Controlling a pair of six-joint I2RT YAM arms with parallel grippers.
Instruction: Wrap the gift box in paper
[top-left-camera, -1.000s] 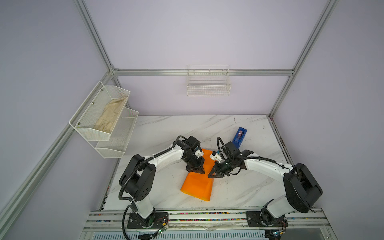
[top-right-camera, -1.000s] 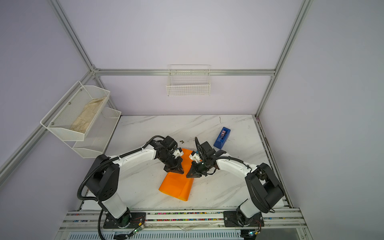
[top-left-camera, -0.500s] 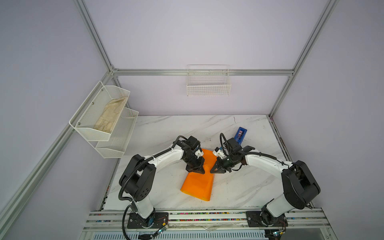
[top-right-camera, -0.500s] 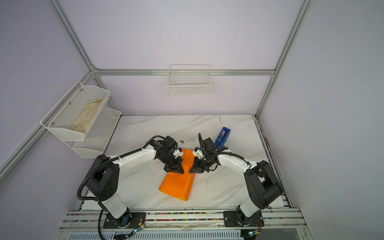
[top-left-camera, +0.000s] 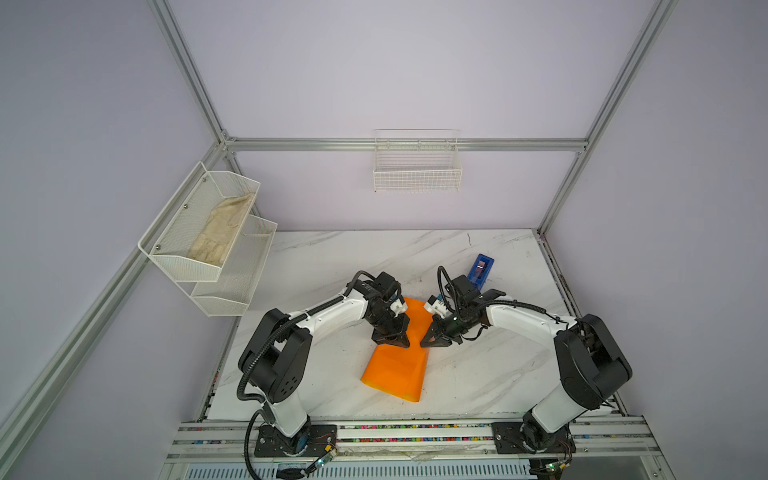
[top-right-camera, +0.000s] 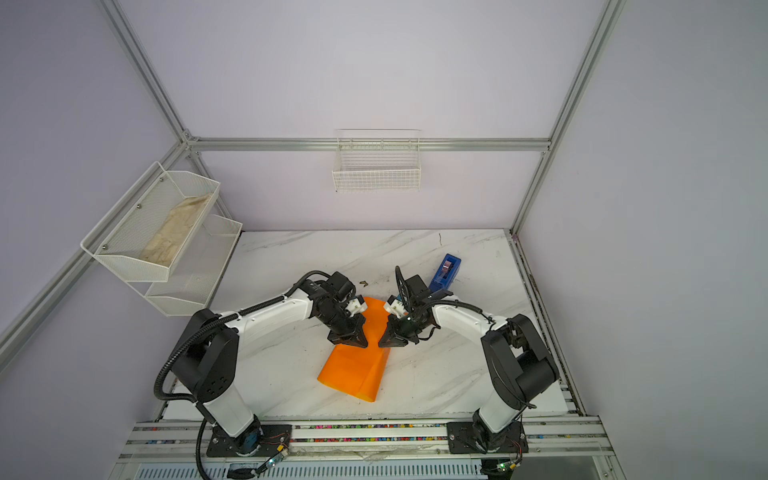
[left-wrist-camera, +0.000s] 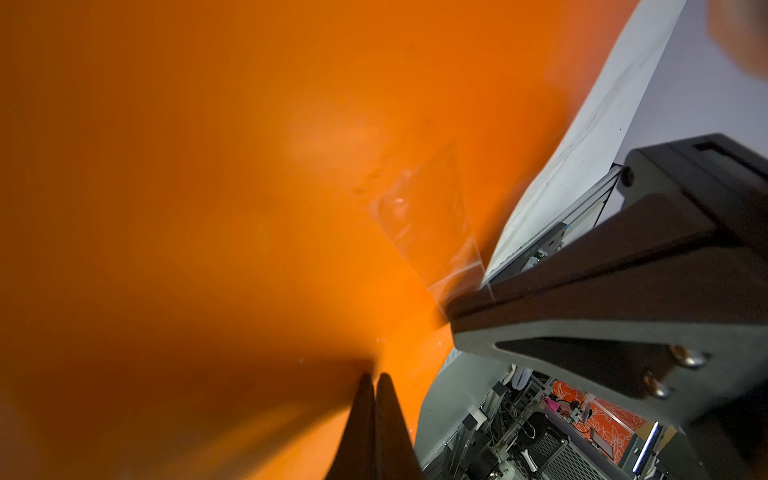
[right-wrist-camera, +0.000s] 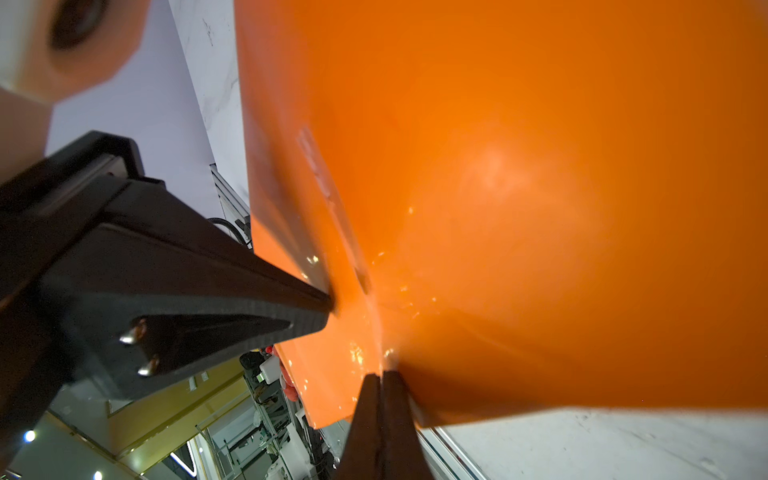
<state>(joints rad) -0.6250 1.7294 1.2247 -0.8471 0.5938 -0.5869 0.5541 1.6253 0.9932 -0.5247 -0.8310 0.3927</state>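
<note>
The orange paper (top-left-camera: 394, 370) (top-right-camera: 353, 372) lies folded over on the marble table, flaring open toward the front edge. The gift box is hidden. My left gripper (top-left-camera: 397, 343) (top-right-camera: 354, 343) is shut, its tips pressing down on the paper's left side. My right gripper (top-left-camera: 428, 343) (top-right-camera: 385, 344) is shut too, tips against the paper's right fold. Both tip pairs nearly face each other across the paper. In the left wrist view my left gripper (left-wrist-camera: 374, 378) touches the paper (left-wrist-camera: 208, 208), where a strip of clear tape (left-wrist-camera: 432, 224) sticks. In the right wrist view my right gripper (right-wrist-camera: 381, 376) meets a crease of the paper (right-wrist-camera: 540, 208).
A blue tape dispenser (top-left-camera: 480, 269) (top-right-camera: 446, 272) stands behind the right arm. A white wire rack (top-left-camera: 208, 232) with beige cloth hangs on the left wall, and a wire basket (top-left-camera: 417, 174) on the back wall. The table's front rail (top-left-camera: 415, 432) runs below.
My right gripper's tips have shifted slightly back along the paper's right edge, and its wrist has swung toward the back. The left arm and the paper have stayed put.
</note>
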